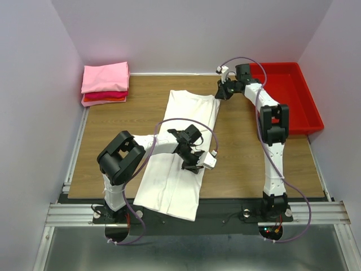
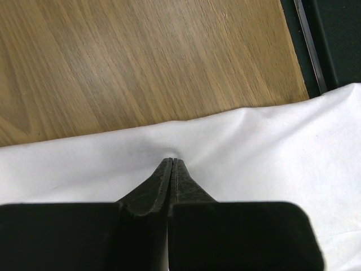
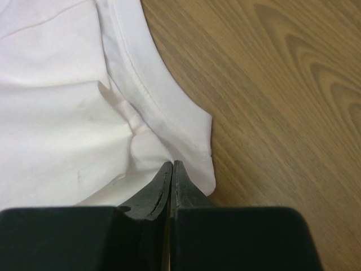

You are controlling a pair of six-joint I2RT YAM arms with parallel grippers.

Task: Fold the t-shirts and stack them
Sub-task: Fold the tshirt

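Tee [image 1: 186, 116], white, was laid lengthwise on table [image 1: 113, 141] | L gripper [image 2: 171, 161] was clamped on its side edge | R gripper [image 3: 171, 164] was pinched shut on its far corner | pink/red tees [image 1: 105, 83] were stacked far-left

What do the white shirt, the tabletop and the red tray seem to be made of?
The white t-shirt: soft matte cloth, likely cotton knit; it creases and has a stitched hem. The table: wood-grain surface, wood or laminate, unclear. The red tray: smooth, rigid-looking walls, probably plastic.
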